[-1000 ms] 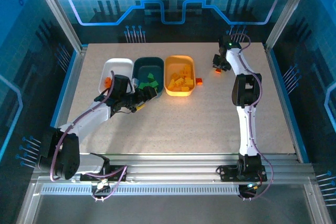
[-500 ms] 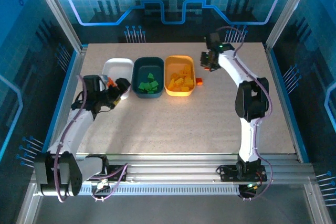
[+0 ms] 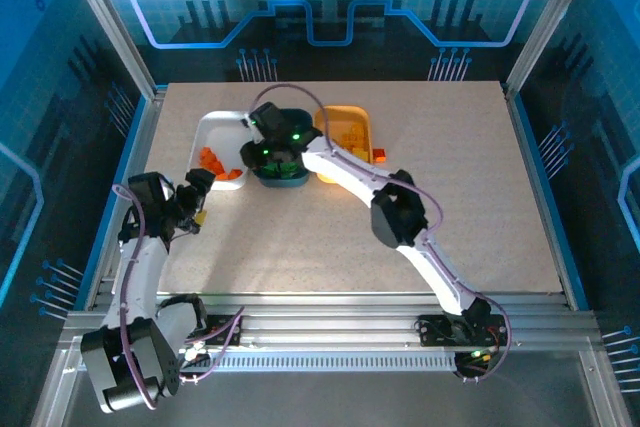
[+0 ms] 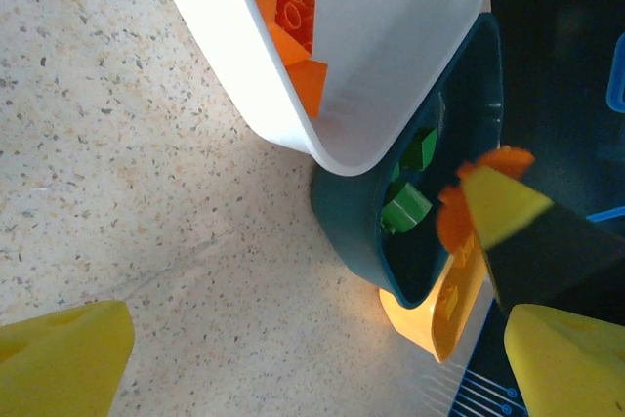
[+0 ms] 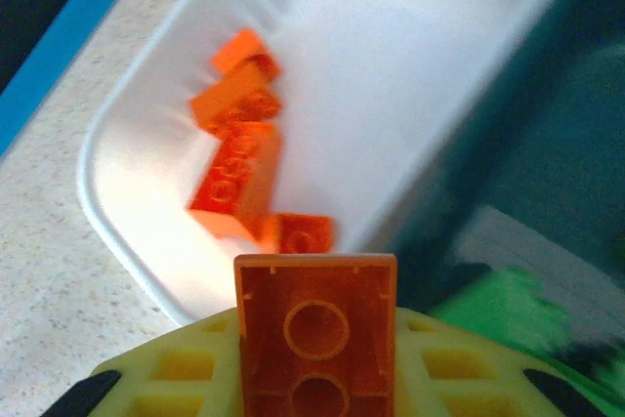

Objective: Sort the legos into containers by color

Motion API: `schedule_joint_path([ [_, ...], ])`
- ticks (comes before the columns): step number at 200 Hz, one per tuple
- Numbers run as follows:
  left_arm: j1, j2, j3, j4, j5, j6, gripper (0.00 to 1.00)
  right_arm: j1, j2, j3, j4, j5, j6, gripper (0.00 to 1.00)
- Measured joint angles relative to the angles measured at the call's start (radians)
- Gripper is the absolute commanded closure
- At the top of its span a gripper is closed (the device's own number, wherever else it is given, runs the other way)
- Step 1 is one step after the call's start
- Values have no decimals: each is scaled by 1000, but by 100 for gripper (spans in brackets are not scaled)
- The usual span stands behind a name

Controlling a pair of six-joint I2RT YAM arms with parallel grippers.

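Red-orange plastic lego brick, a small rectangular piece seen from its hollow underside with two round sockets, clamped between the yellow fingers of the right pincer. The brick hangs above the line where the shallow white plastic tub meets the dark teal plastic tub. Step in hand, as judged: delivery of this brick to the white tub, which already holds several red-orange bricks. The next move calls for carrying the brick a little farther over the white basin and then parting the fingers; a release here risks a drop into the teal tub among the green bricks. The orange plastic tub holds the yellow-orange bricks. One more red-orange brick lies on the speckled table just beside the orange tub, unsorted. The left pincer stands near the white tub, fingers spread wide and empty.
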Motion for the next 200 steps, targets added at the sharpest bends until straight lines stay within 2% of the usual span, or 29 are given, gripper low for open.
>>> schedule_joint_path([
  [15, 7, -5, -5, -5, 18, 0, 1, 23, 77, 119, -27, -14, -6, 73],
  [36, 16, -21, -16, -6, 40, 0, 1, 32, 120, 177, -42, -31, -6, 71],
  [43, 17, -23, -18, -5, 47, 0, 1, 32, 126, 182, -42, -33, -6, 65],
  [56, 18, -25, -17, -4, 62, 0, 1, 29, 135, 185, -44, -42, -9, 45],
  [76, 18, -25, -18, -4, 80, 0, 1, 25, 143, 191, -55, -50, -18, 36],
  [99, 18, -25, -18, -1, 98, 0, 1, 25, 143, 216, -65, -48, -23, 35],
  [127, 18, -28, -18, 1, 113, 0, 1, 24, 132, 239, -73, -16, -28, 38],
  [145, 18, -40, -18, 4, 126, 0, 1, 16, 45, 98, -68, 43, -29, 38],
  [167, -5, -50, -20, 21, 140, 0, 1, -28, -214, -308, -8, 115, -15, 38],
  [184, -93, -51, -25, 38, 131, 0, 1, -114, -434, -587, 40, 159, 13, 38],
  [200, -204, -47, -28, 56, 124, 1, 1, -240, -599, -757, 72, 197, 43, 37],
])
